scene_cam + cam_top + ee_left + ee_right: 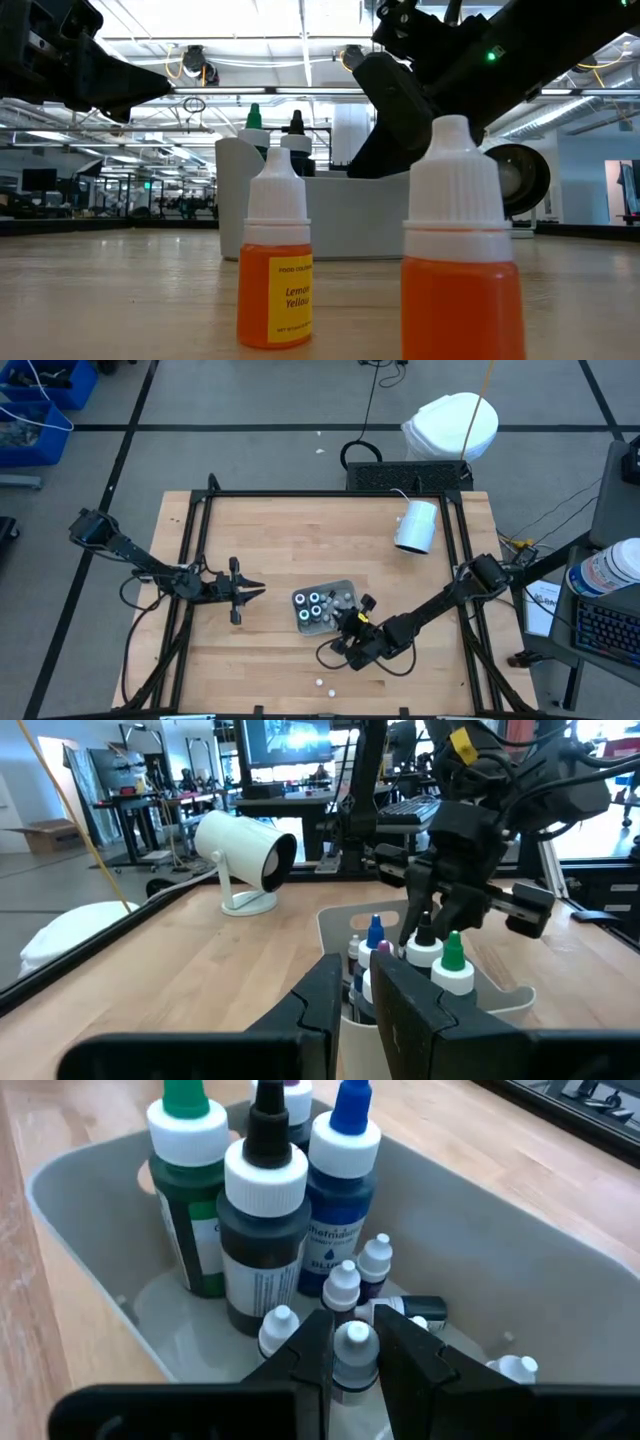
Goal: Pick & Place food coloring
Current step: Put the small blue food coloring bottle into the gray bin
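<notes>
Pale wood planks top the desk [300,540], framed by black rails; grey floor with dark lines lies around it, and an open lab hall with ceiling lights stretches behind. A white cylindrical lamp [417,526] lies at the far right of the desk. A grey tray [344,589] sits mid-desk, holding the food coloring [262,1230]: dark bottles with white collars and green, black and blue tips, beside several tiny white-capped droppers [342,1285]. The right gripper [354,1348] reaches into the tray's near side, its jaws narrow and closed on one small white-capped dropper. The left gripper [252,592] hovers just left of the tray, jaws nearly together, holding nothing. Two orange bottles [276,270] stand near the desk's front edge.
</notes>
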